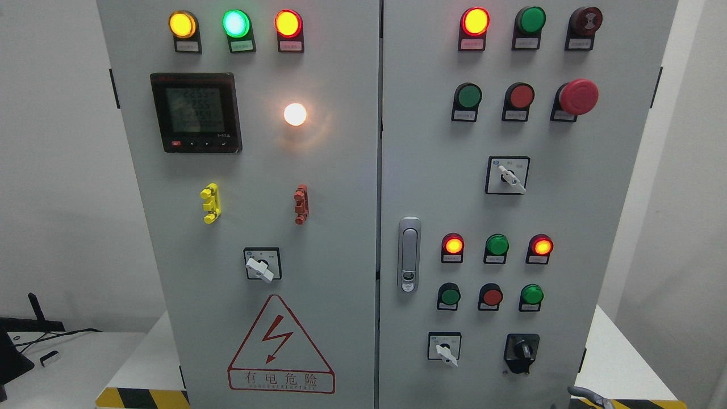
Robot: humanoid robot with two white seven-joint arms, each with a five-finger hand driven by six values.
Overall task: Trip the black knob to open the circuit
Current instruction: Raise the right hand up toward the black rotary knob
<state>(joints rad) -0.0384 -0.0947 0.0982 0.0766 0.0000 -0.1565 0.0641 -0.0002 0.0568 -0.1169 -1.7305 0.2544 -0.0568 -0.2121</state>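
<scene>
Black rotary knob (521, 353) sits up-left of your right hand (590, 396), barely showing at the bottom edge; its grip state you cannot tell.

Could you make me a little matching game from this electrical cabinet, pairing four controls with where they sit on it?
Things:
1. black knob
2. red mushroom button
3. digital meter
4. warning triangle

Places:
A. upper left of the left door
B. bottom of the left door
C. bottom right of the right door
D. upper right of the right door

Pairs: 1-C, 2-D, 3-A, 4-B
</scene>
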